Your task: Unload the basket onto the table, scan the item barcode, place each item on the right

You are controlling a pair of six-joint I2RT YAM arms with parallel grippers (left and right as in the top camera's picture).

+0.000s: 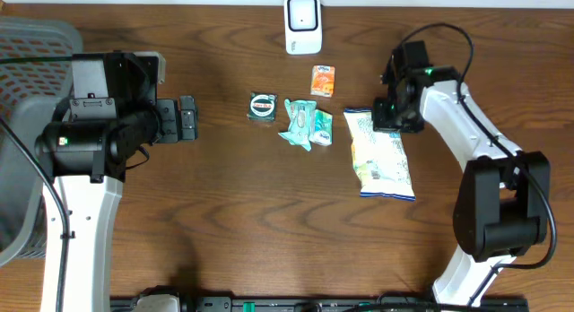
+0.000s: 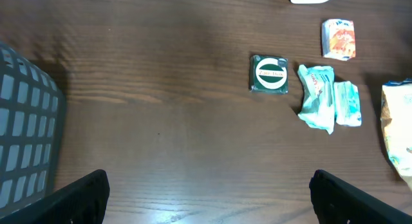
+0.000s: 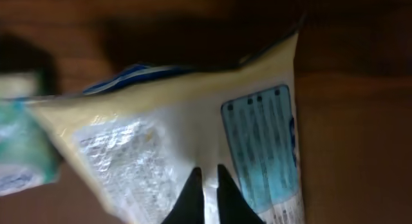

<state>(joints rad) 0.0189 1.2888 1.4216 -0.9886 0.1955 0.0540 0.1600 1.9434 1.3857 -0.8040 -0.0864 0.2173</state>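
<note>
While the right fingers are pressed together, seemingly pinching the snack bag lying on the worktop, the left fingers hang spread. Pickup is in hand; next, lift it, barcode facing the scanner.

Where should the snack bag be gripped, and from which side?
By its thin sealed top edge, coming from above at the far end: the snack bag lies flat, so probably only an edge fits. The right gripper is shut over the bag's face, short of that edge.
</note>
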